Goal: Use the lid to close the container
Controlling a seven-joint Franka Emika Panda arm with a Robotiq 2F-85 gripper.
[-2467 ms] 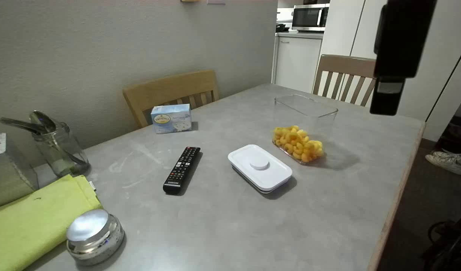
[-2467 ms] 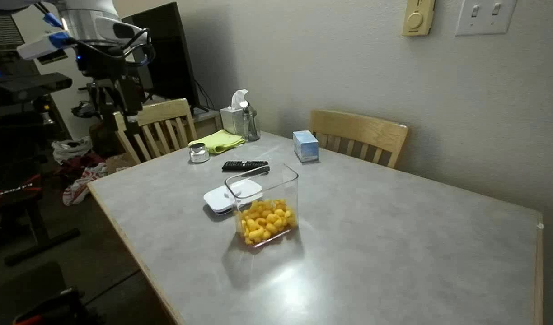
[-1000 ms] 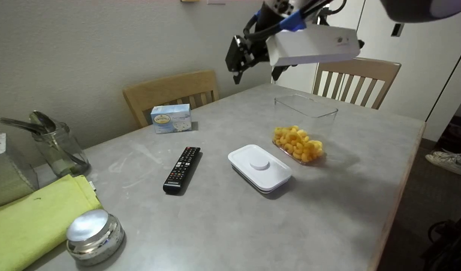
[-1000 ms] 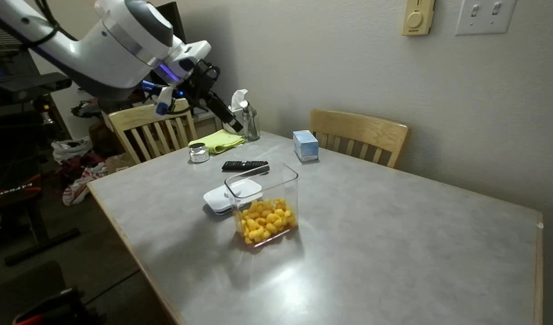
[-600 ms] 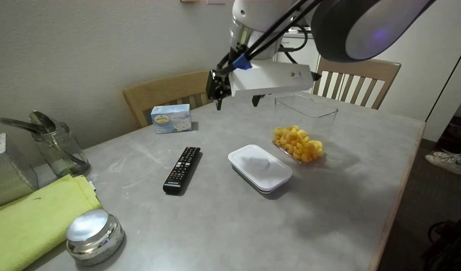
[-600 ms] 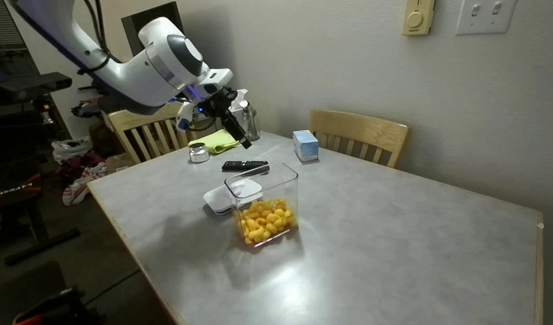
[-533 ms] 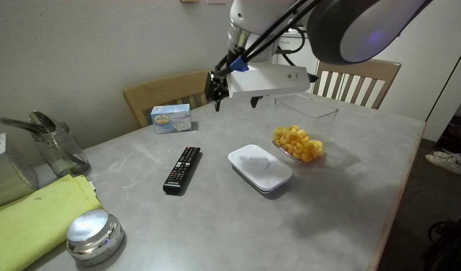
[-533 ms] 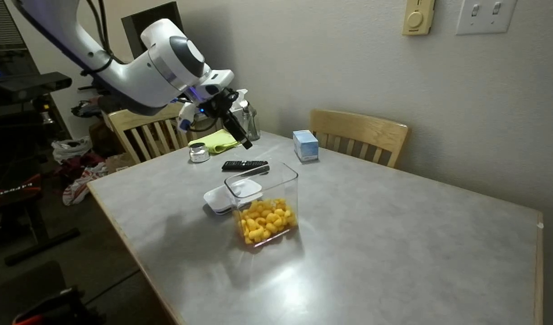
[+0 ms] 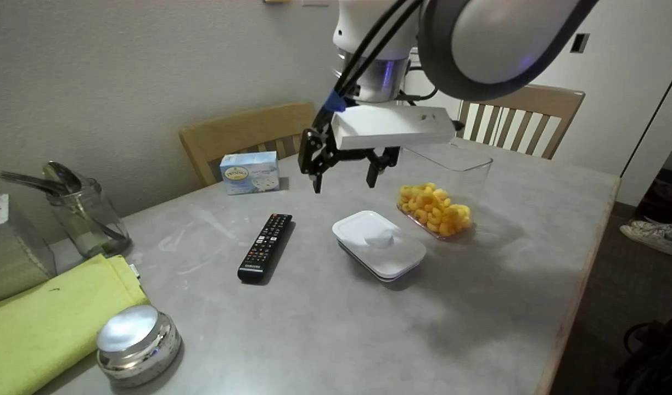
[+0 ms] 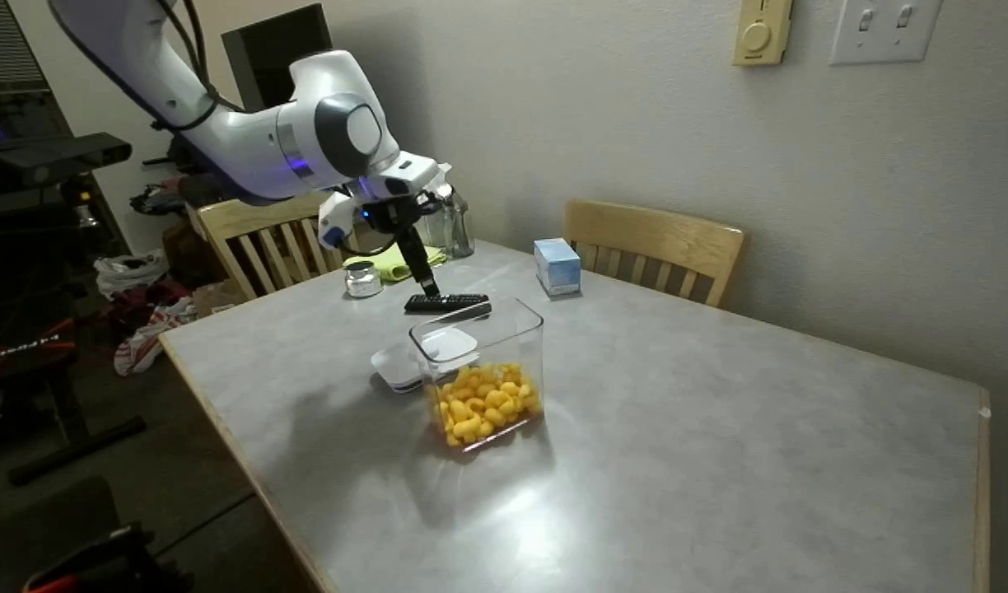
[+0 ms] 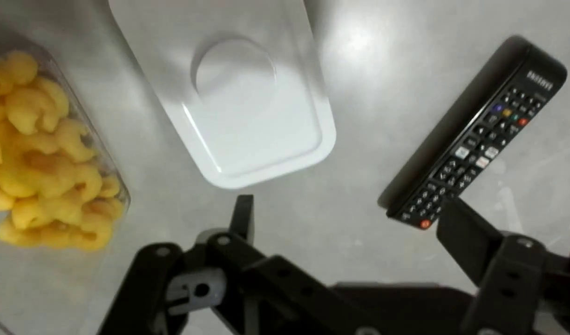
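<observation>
Above the table, the tool has dropped nearer the lid

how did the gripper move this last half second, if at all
Yes, down: judged by the blue box in an exterior view, the gripper lowered its tips from upper-half to about base level.

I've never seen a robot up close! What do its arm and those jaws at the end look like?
The arm is white and rounded, with a dark grey ring, a silvery band and a purple glow. Black cables run along it, with a blue wrap. Near the end sits a white boxy piece. The gripper is black and angular; its jaws are jointed, with small round screws.
</observation>
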